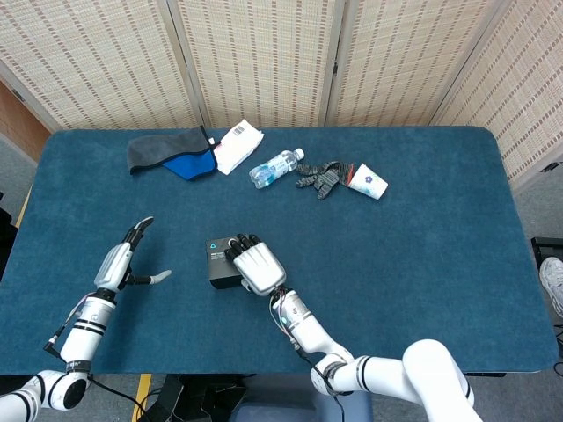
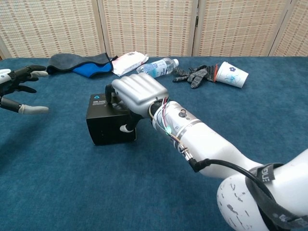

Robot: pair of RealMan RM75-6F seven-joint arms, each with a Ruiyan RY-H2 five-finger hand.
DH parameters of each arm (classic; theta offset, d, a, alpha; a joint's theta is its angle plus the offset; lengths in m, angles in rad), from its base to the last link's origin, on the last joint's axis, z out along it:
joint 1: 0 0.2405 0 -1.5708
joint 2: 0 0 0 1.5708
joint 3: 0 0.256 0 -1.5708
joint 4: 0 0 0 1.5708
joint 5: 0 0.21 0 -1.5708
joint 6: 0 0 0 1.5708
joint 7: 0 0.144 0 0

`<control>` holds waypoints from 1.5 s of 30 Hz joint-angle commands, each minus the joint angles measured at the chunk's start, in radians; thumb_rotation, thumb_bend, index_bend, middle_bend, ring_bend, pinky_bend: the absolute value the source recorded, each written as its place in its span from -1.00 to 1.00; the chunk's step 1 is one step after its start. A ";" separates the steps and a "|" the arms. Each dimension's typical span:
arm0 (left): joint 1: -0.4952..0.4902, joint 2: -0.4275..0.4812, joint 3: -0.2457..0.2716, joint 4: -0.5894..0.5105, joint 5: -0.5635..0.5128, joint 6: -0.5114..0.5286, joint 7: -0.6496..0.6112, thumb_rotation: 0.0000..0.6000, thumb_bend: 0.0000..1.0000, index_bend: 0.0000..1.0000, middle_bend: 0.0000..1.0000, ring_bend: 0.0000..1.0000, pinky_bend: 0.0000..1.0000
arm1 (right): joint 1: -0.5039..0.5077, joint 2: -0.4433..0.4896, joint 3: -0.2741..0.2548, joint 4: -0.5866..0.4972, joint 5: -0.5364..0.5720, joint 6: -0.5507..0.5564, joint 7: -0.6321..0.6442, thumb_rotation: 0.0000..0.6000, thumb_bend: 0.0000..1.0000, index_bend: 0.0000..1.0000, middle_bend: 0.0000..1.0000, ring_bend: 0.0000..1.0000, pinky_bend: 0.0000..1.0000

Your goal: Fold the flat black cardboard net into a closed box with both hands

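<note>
Our right hand (image 2: 137, 94) grips the black box (image 2: 107, 126) (already folded up); our left hand (image 1: 123, 260) is spread, empty. We should press gently, evenly.

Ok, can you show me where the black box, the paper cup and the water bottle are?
black box (image 2: 108, 127), chest view, on its front face.
paper cup (image 1: 369, 183), head view, on the middle of its side.
water bottle (image 1: 274, 167), head view, on its clear body.

Woven rattan folding screen (image 1: 264, 57) behind a blue carpeted table (image 1: 422, 264), grey floor (image 1: 545, 202) at right, even indoor light
</note>
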 commanded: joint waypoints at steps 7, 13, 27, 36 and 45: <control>0.000 0.002 0.000 -0.005 0.001 0.003 0.013 1.00 -0.73 -1.00 -1.00 -1.00 -0.70 | -0.012 0.005 0.012 -0.015 -0.017 -0.009 -0.006 1.00 -0.49 -0.06 -0.29 -0.56 -0.44; -0.001 0.006 0.001 -0.008 0.000 -0.001 0.021 1.00 -0.73 -1.00 -1.00 -1.00 -0.70 | -0.030 0.038 0.029 -0.079 -0.019 -0.014 0.010 1.00 -0.52 -0.06 -0.35 -0.56 -0.44; 0.003 0.065 -0.007 -0.060 0.000 0.017 0.086 1.00 -0.73 -1.00 -1.00 -1.00 -0.70 | -0.200 0.384 0.044 -0.577 0.053 0.058 -0.003 1.00 -0.58 -0.67 -0.73 -0.75 -0.44; 0.045 0.171 -0.009 -0.200 -0.066 0.057 0.310 1.00 -0.73 -1.00 -1.00 -1.00 -0.70 | -0.360 0.694 -0.024 -0.804 0.064 0.125 0.037 1.00 -0.41 -0.50 -0.47 -0.65 -0.42; 0.141 0.241 0.008 -0.311 -0.095 0.206 0.498 1.00 -0.73 -1.00 -1.00 -1.00 -0.70 | -0.500 0.942 -0.137 -0.842 -0.030 0.153 0.170 1.00 -0.38 -0.47 -0.47 -0.64 -0.42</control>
